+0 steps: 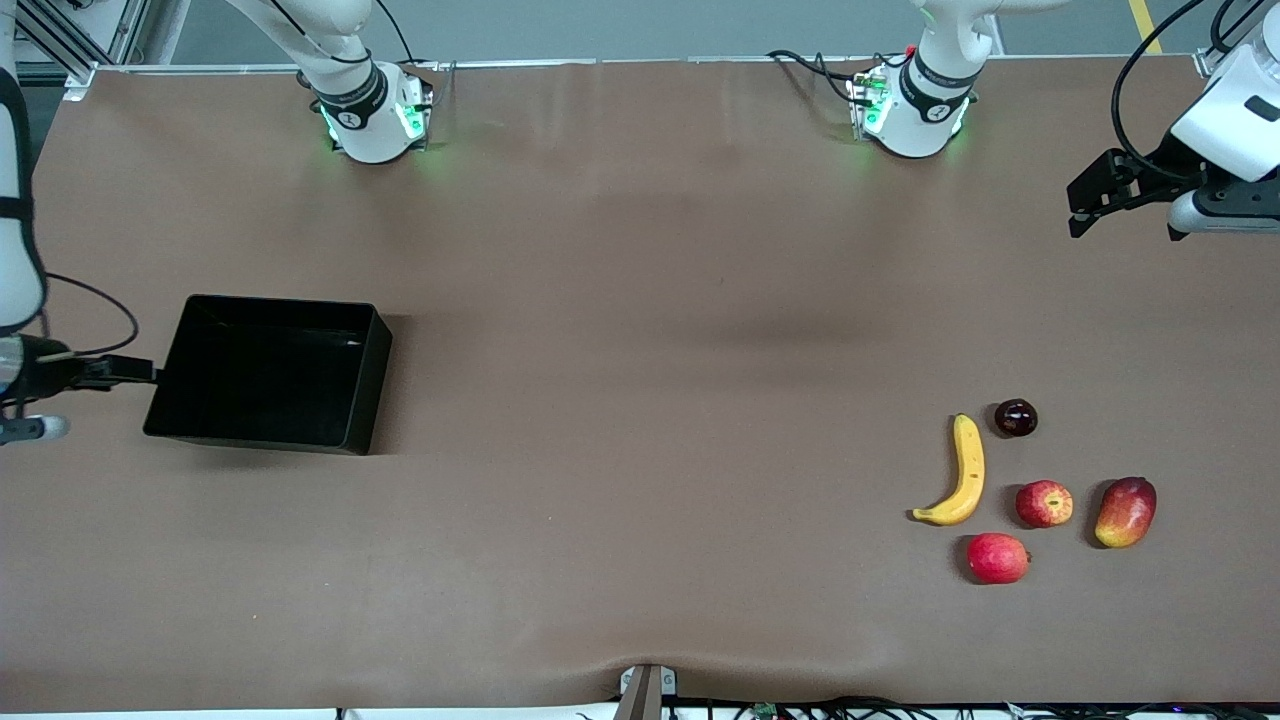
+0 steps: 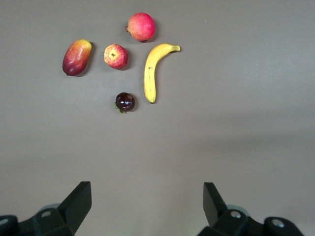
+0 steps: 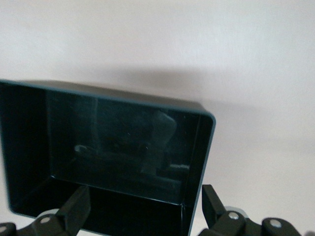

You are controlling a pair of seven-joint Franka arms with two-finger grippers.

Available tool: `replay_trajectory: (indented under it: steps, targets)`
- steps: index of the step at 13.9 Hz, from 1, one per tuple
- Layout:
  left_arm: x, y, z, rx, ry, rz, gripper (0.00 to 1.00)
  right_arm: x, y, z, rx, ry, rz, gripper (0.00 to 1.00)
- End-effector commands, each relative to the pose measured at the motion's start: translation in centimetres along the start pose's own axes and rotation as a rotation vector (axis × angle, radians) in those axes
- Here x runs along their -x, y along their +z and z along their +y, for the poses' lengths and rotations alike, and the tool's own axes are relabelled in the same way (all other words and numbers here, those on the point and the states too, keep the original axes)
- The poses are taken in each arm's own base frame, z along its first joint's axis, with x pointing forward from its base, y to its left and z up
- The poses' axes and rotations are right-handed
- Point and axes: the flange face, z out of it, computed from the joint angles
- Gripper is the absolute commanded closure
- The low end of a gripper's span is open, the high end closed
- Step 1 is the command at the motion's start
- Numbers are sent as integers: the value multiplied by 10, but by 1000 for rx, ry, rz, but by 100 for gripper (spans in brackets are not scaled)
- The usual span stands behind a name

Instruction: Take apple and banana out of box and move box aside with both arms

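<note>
While the box (image 1: 270, 375) rests on the desk (image 1: 640, 300) toward the right arm's end, the right tool (image 3: 142, 209) stands at its wall, fingers apart, gripping nothing. The left tool (image 2: 147, 206) hangs spread over bare desk. Banana (image 1: 962, 474) and streaked apple (image 1: 1044, 503) lie side by side toward the left arm's end.

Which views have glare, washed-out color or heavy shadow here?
Front view: even light, soft shadows beside the black bin and the fruits. Right wrist view: table washed pale, reflections on the bin's glossy floor. Left wrist view: evenly lit, banana sharp.
</note>
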Motion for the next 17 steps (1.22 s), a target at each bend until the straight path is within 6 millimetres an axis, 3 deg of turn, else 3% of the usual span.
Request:
replay_trajectory:
  steps: [1,2,4,5,8,9,12,16,17]
  targets:
    - [4,-4,2,19,-13,14,0,-23,-47,-16,27,-50,42,0]
    - [4,-6,1,18,-14,18,0,-28,-81,-37,44,-73,62,0]
    - [2,-7,1,18,-15,29,0,-26,-131,-69,57,-81,96,0]
    - [1,-6,1,20,-14,32,0,-20,-143,-84,50,-54,88,0]
    - [-4,-1,1,22,-16,38,0,12,-206,-158,52,133,145,0]
    - [-4,-1,1,24,-25,38,0,22,-212,-179,49,161,118,0]
    - [-3,-1,3,43,-33,33,0,77,-248,-213,56,156,55,0]
    - [-2,-1,3,46,-58,29,0,123,-239,-233,124,139,27,0]
    - [-2,-1,3,46,-62,29,0,130,-235,-228,131,151,22,0]
